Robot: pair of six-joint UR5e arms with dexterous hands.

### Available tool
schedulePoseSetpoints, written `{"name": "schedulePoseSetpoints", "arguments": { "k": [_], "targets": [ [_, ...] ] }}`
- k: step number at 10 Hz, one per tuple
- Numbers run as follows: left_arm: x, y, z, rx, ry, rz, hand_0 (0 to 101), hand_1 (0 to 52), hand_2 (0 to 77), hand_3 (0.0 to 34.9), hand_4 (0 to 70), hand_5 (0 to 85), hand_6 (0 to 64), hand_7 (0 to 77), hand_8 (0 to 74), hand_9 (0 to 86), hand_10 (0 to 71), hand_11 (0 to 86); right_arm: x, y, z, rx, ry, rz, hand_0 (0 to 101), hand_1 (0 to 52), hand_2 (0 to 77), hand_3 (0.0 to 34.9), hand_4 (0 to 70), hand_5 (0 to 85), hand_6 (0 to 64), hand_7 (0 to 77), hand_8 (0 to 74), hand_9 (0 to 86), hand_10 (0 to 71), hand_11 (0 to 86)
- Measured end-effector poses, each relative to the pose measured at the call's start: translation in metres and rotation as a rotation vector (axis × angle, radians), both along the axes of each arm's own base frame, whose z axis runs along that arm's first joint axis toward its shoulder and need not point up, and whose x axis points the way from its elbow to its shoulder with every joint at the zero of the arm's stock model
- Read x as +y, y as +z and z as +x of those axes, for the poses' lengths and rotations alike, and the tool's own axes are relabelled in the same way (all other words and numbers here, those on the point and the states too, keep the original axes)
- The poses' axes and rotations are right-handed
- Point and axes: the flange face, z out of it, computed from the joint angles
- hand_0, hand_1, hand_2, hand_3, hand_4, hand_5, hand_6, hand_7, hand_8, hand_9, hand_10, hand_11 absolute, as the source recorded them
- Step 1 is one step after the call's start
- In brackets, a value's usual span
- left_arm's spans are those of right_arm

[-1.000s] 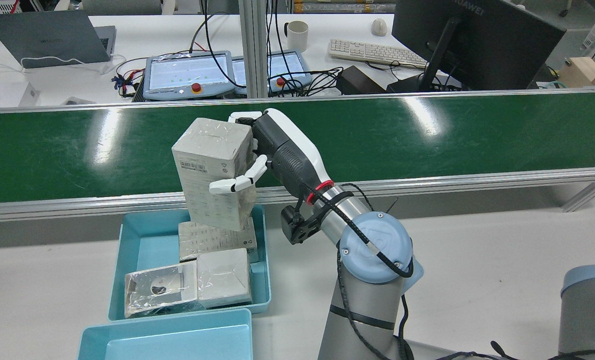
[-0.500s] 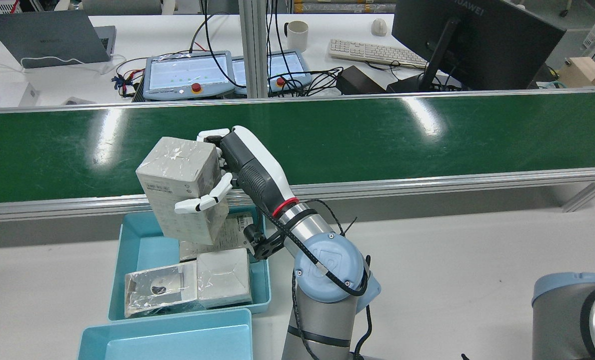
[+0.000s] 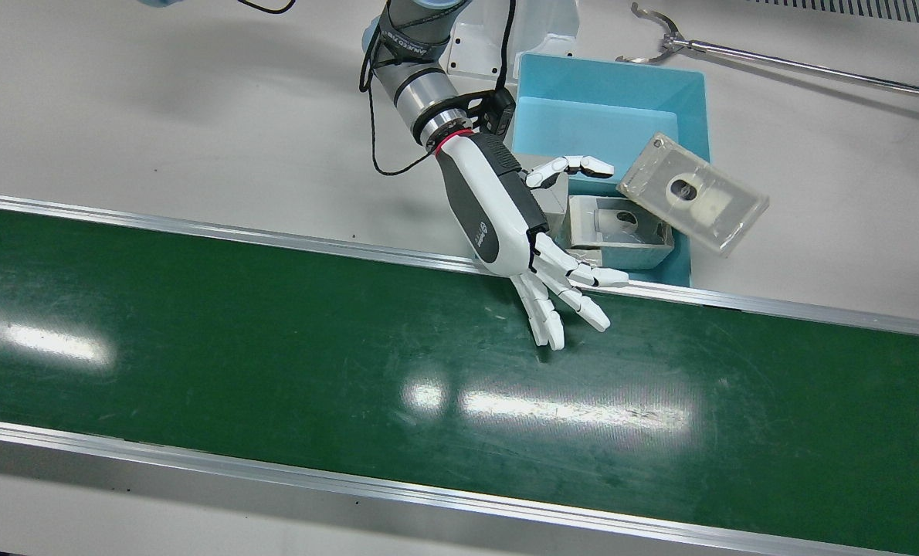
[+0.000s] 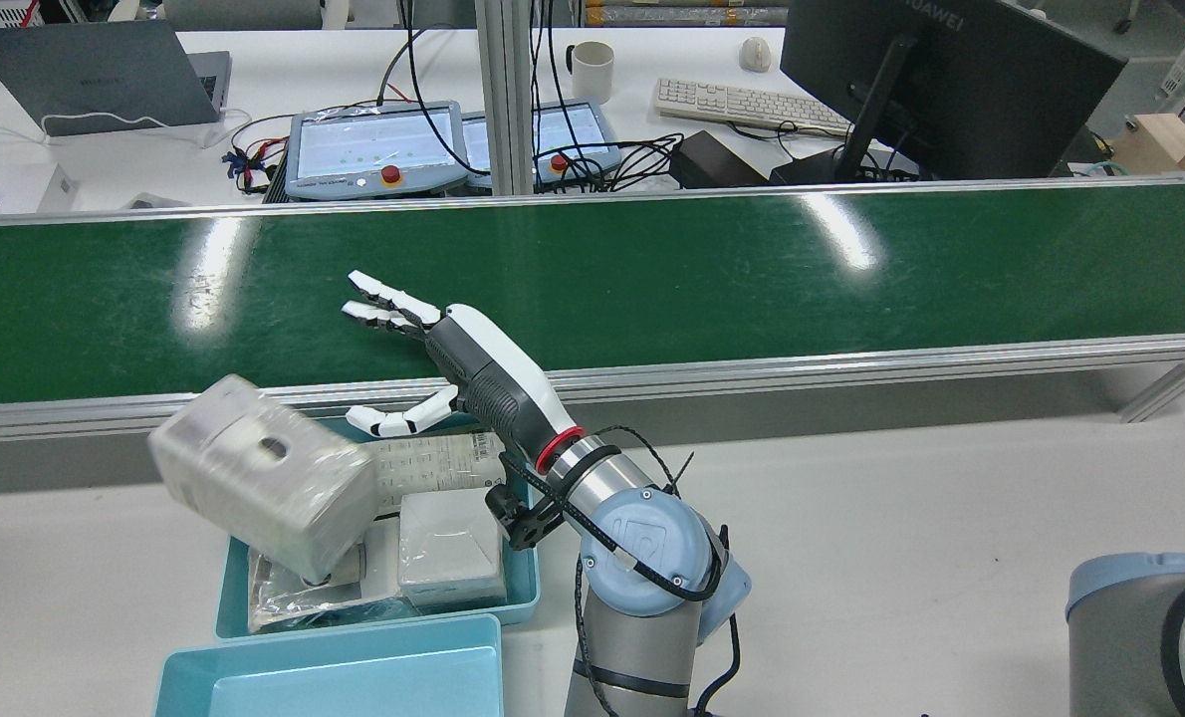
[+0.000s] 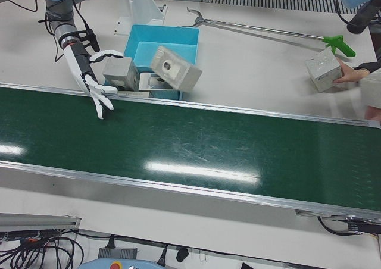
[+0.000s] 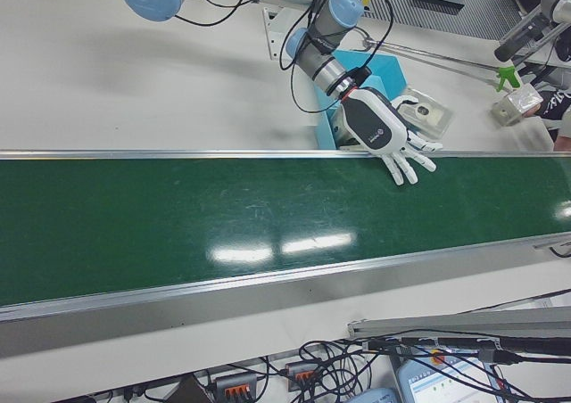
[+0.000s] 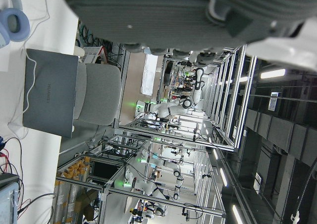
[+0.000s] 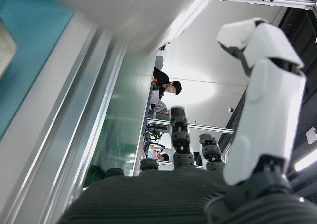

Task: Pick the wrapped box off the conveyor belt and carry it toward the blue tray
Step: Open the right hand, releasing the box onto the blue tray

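The wrapped box [image 4: 264, 488], grey-white under clear film, is blurred and tilted over the left rim of the blue tray [image 4: 528, 573]. In the front view the box [image 3: 691, 202] hangs over that tray's [image 3: 683, 266] right edge. No finger touches it. My right hand [image 4: 473, 368] is open with its fingers spread above the near rail of the green conveyor belt [image 4: 752, 269], just right of the box. It is seen likewise in the front view [image 3: 498, 208]. My left hand shows only as a dark palm [image 7: 173, 16], its fingers hidden.
Three more wrapped boxes [image 4: 450, 563] lie in the tray. A second blue tray [image 4: 324, 667] sits nearer the robot. A long grabber tool [image 5: 256, 30] lies on the table. A person's hand [image 5: 351, 72] holds another box [image 5: 321, 71] at the far right.
The right hand lowered the box over the tray, then opened. The box has left the fingers and is tumbling at the tray's left rim.
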Motion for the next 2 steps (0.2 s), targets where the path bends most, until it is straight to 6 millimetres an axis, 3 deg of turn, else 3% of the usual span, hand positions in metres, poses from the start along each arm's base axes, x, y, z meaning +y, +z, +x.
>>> {"name": "schedulePoseSetpoints", "arguments": {
  "k": [1, 2],
  "targets": [
    [0.000, 0.000, 0.000, 0.000, 0.000, 0.000, 0, 0.0, 1.1, 0.0, 0.0, 1.1, 0.0, 0.5, 0.5, 0.0, 0.5, 0.5, -0.009, 0.003, 0.016, -0.009, -0.010, 0.005, 45, 13.6, 21.8, 15.8, 12.0, 24.5, 1.1, 9.8, 0.0, 2.7, 0.0, 0.0],
    [0.000, 0.000, 0.000, 0.000, 0.000, 0.000, 0, 0.0, 1.1, 0.0, 0.0, 1.1, 0.0, 0.5, 0.5, 0.0, 0.5, 0.5, -0.015, 0.008, 0.042, -0.022, -0.014, 0.006, 45, 10.9, 10.9, 20.3, 9.3, 21.8, 2.7, 20.7, 0.0, 3.8, 1.6, 1.6]
  ]
}}
